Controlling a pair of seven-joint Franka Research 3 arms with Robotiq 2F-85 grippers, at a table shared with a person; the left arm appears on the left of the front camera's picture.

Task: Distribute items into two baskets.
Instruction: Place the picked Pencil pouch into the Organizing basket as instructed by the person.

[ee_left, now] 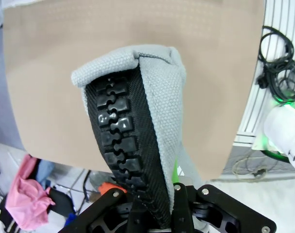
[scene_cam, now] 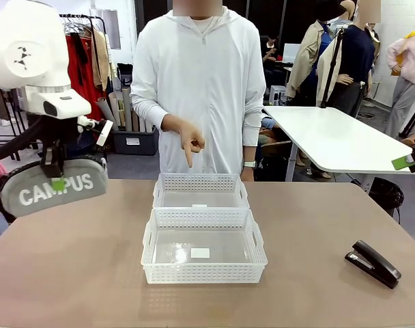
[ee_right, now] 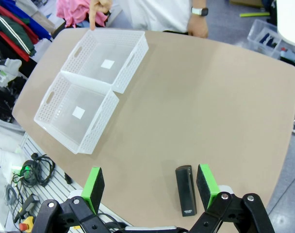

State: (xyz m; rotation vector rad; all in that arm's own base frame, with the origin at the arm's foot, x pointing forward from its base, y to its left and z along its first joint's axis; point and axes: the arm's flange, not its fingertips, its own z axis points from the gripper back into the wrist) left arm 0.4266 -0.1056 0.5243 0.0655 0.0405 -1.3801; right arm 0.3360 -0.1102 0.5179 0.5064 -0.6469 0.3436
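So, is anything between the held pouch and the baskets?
Nothing visible does. The left gripper holds the pouch raised over the left of the table, with bare top between it and the baskets. The person's hand points down toward the far basket.

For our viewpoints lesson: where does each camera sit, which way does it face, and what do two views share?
Front view: fixed on the robot's side, facing across the table at the person's pointing hand; left gripper holds the pouch.
Left wrist view: on the left arm, facing down past its gripper and pouch to the table.
Right wrist view: on the right arm, facing down past the open right gripper at stapler and baskets.
Shared: front and right wrist views show baskets, stapler, pointing hand.
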